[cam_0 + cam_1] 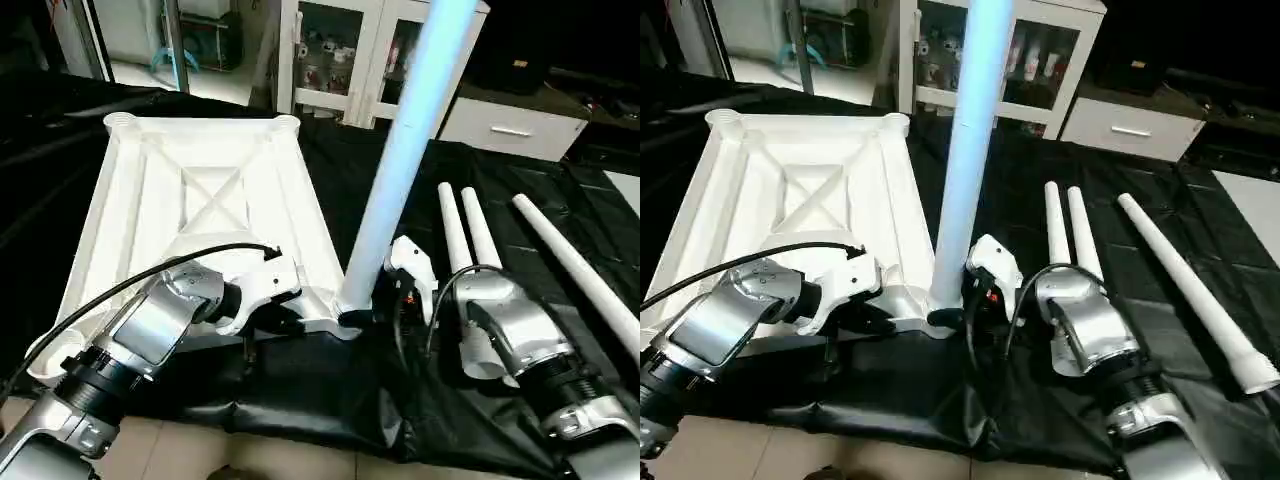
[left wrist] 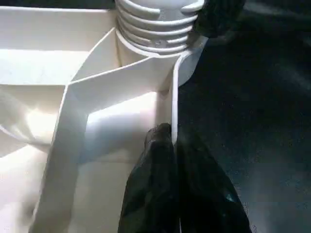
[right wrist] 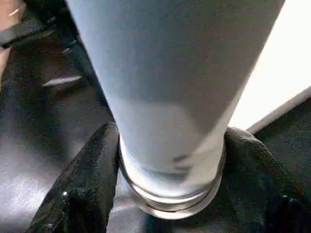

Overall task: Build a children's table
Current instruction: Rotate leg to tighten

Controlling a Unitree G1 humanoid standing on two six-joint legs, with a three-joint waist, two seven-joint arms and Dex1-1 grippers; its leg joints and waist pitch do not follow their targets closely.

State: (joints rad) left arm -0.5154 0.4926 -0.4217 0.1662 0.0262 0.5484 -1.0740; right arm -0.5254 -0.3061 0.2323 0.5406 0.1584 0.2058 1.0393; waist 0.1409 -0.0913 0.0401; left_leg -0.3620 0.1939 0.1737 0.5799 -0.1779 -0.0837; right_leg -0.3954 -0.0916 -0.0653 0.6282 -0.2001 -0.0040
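Observation:
The white tabletop [image 1: 210, 190] lies upside down on the black cloth, its X-ribs facing up. One white leg [image 1: 405, 150] stands upright in the tabletop's near right corner socket [image 2: 155, 29]. My right gripper [image 1: 360, 318] reaches in from the right at the leg's base. In the right wrist view one black finger [image 3: 92, 179] presses each side of the leg [image 3: 170, 73] just above its threaded end. My left gripper [image 2: 171, 141] is shut on the tabletop's near rim [image 2: 174, 97], close to that socket. Three more legs [image 1: 480, 235] lie on the cloth to the right.
The black cloth [image 1: 300, 400] drapes over the front edge of the work surface, with tiled floor below. A white glass-door cabinet [image 1: 340, 50] and a white drawer unit [image 1: 510, 125] stand behind. The longest loose leg [image 1: 575, 270] runs diagonally at far right.

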